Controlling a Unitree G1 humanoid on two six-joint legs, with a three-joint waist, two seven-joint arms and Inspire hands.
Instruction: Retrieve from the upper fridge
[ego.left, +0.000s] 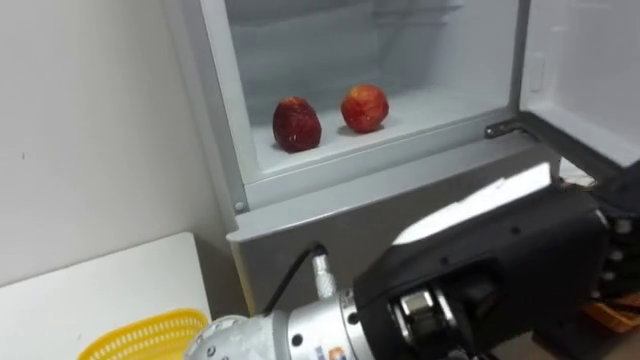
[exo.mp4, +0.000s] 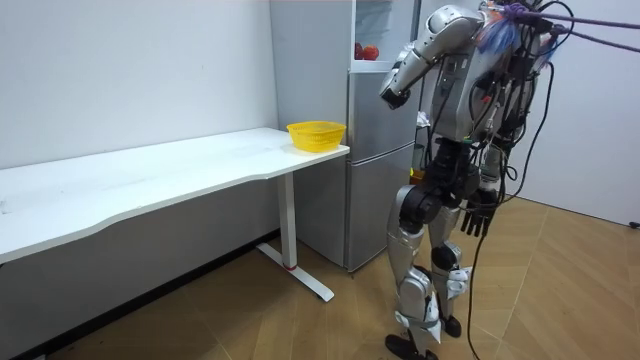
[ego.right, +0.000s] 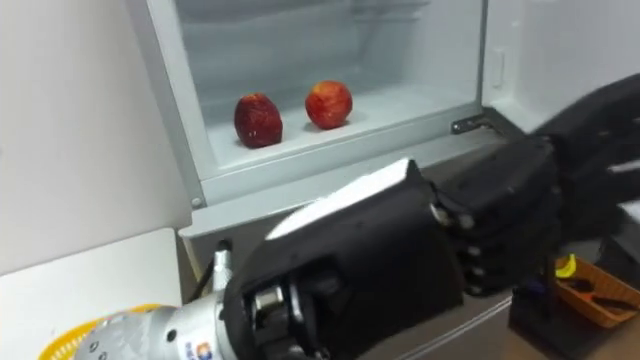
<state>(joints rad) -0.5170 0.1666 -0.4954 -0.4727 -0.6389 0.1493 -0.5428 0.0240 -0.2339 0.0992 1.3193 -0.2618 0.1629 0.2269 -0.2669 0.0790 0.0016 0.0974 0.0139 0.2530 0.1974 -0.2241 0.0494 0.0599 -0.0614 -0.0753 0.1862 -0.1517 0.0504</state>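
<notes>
The upper fridge compartment (ego.left: 400, 140) stands open before me. On its white shelf lie two red fruits: a darker one (ego.left: 297, 124) on the left and a brighter apple (ego.left: 364, 108) to its right. My left hand (ego.right: 380, 260) is raised below and in front of the shelf's edge, its back towards me. Its fingers (ego.right: 500, 240) are loosely bent and hold nothing, and the hand is apart from both fruits. In the room view I stand facing the fridge (exo.mp4: 380, 180) with my right hand (exo.mp4: 478, 213) hanging open by my thigh.
The fridge door (ego.left: 590, 70) is swung open on the right. A yellow basket (ego.left: 150, 335) sits on the white table (exo.mp4: 150, 175) to the left of the fridge. An orange tray (ego.right: 592, 285) with small items shows low at the right.
</notes>
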